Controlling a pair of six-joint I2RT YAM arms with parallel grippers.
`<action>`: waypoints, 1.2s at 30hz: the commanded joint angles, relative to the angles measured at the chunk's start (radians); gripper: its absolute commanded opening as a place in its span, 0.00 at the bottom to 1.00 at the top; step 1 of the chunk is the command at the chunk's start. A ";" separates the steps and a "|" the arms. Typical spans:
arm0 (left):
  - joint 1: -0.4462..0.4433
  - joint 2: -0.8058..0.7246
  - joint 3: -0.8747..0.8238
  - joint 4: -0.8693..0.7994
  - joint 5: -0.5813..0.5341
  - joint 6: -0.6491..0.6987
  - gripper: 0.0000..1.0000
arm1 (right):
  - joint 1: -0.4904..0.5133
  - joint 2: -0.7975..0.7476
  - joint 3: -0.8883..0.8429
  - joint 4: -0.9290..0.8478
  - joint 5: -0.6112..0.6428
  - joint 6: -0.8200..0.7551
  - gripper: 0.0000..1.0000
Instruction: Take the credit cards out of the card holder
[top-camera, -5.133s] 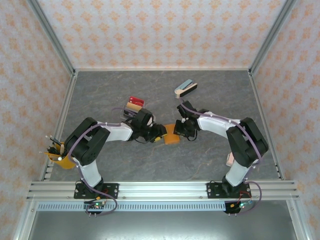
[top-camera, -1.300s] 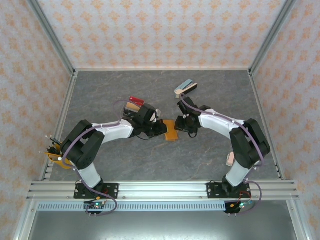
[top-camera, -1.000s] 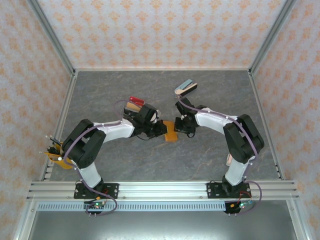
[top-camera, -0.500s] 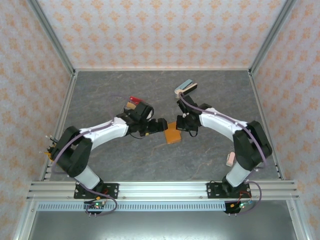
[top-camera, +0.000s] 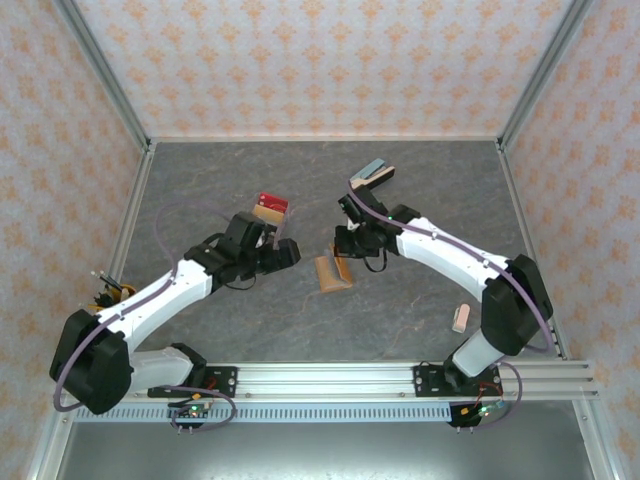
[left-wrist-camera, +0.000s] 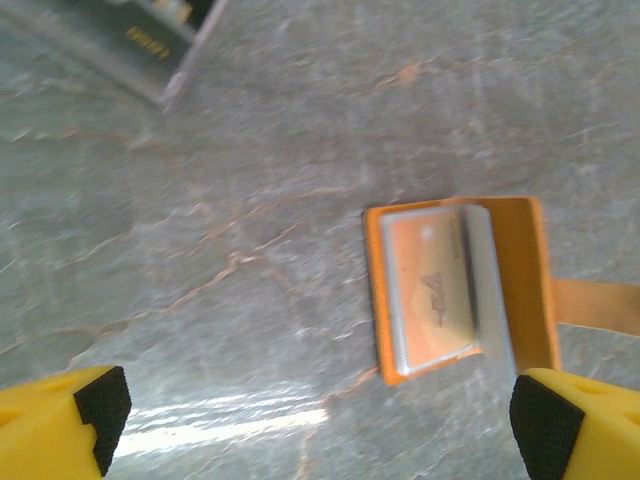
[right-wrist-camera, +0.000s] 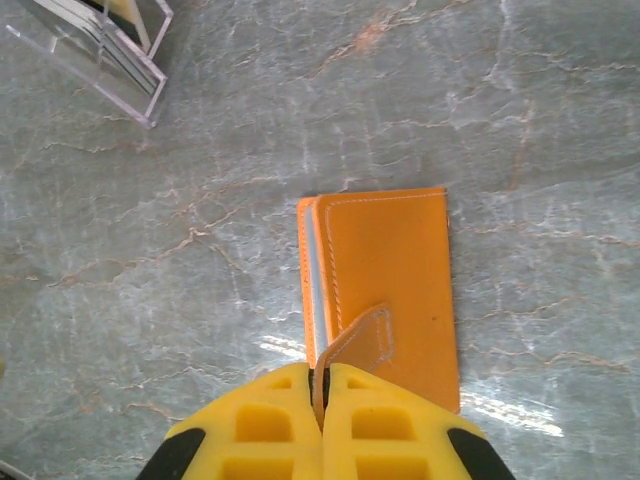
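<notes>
The right fingers (right-wrist-camera: 265, 410) are closed on the strap tab (right-wrist-camera: 362, 335) of the flat orange-tan leather card holder (right-wrist-camera: 385, 250), which lies midway across the grey marbled bench (top-camera: 420, 320). The left fingers (left-wrist-camera: 60, 425) stand wide apart, empty, near it.

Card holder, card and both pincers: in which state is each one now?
card holder: on the table, partly open, cover lifted by its strap
orange card: inside the card holder, not taken out
left pincer: open, holding nothing
right pincer: shut on the strap
</notes>
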 joint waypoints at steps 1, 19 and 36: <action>0.010 -0.036 -0.043 -0.015 0.008 -0.010 1.00 | 0.006 0.023 0.019 0.015 0.030 0.048 0.04; 0.011 -0.078 -0.135 0.138 0.216 -0.039 1.00 | -0.086 0.037 -0.057 -0.164 0.331 -0.004 0.04; -0.047 0.118 -0.074 0.408 0.274 -0.155 0.76 | -0.125 0.207 -0.024 -0.119 0.191 -0.134 0.03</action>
